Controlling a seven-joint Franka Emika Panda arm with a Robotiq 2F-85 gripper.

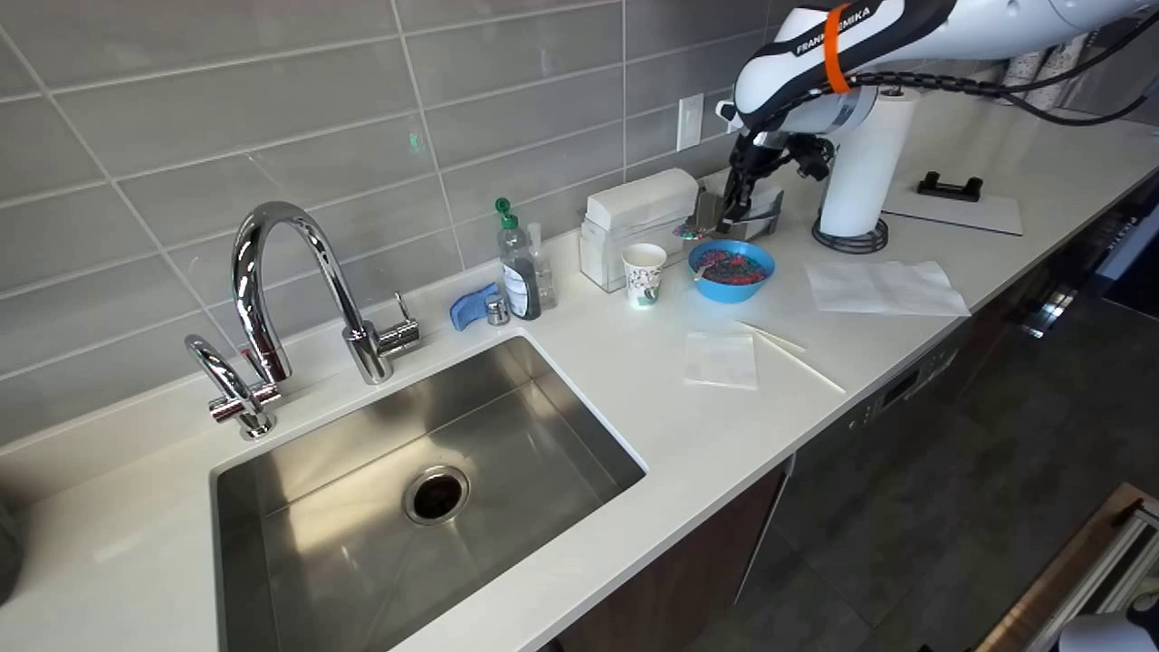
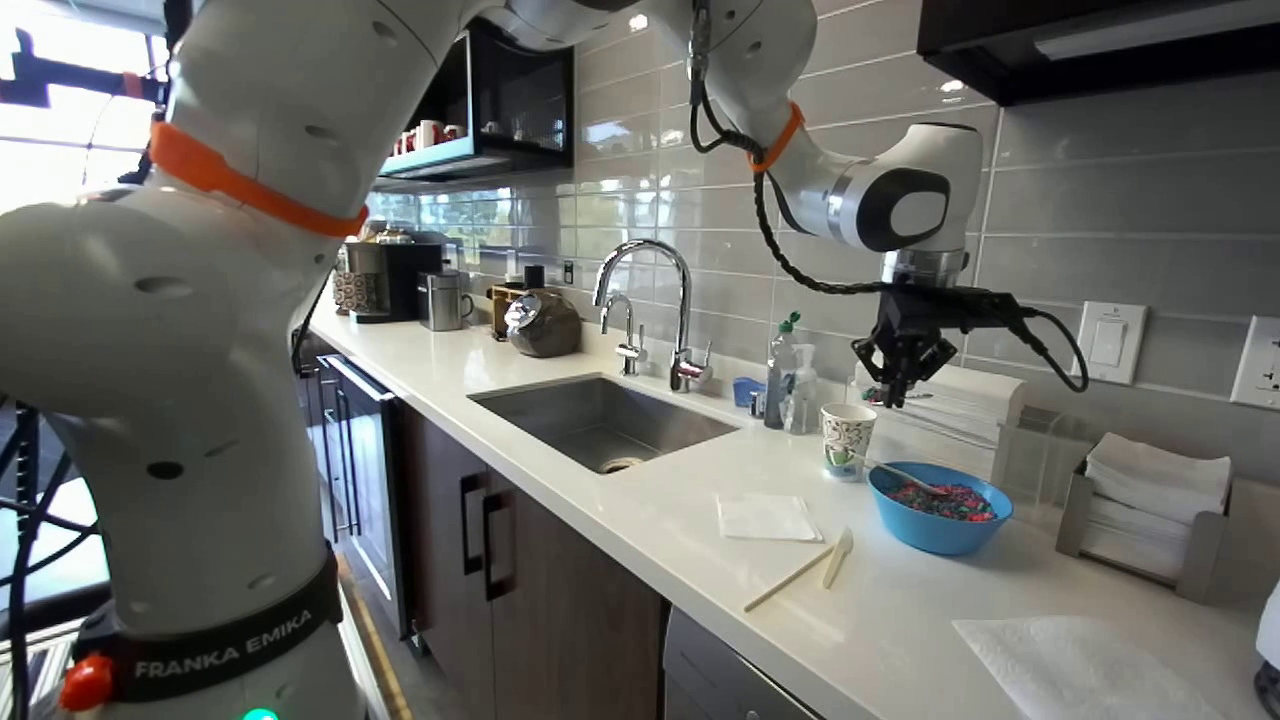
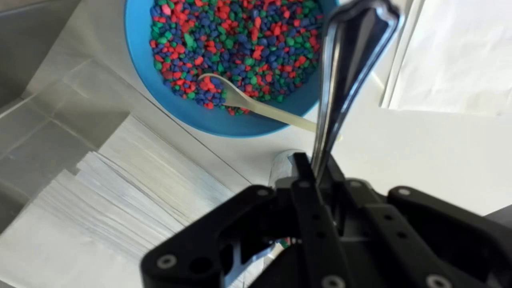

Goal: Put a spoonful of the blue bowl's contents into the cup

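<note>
1. Gripper [image 3: 318, 176] clenched on 1 shiny, ridged metal spoon [image 3: 340, 80]; gravel-like bits [image 1: 691, 234] on its scoop, raised near the cup [image 2: 848, 442].
2. Blue bowl [image 2: 935, 528]: round, smooth; contents [image 3: 236, 44] red, green, blue granules; pale spoon [image 3: 276, 114] across rim.
3. The cup: white, patterned, upright, just beside bowl; narrow gap.
4. Counter [image 1: 670, 444]: smooth; towel box [image 1: 602, 258] along wall; room toward straight front edge.

Upright cup [image 1: 644, 274] near blue bowl [image 1: 732, 292] of multicoloured bits [image 3: 236, 44]

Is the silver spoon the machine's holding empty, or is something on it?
Loaded: in both exterior views, colorful bits show at the far end of the silver spoon in the gripper. How full, I cannot tell.
</note>
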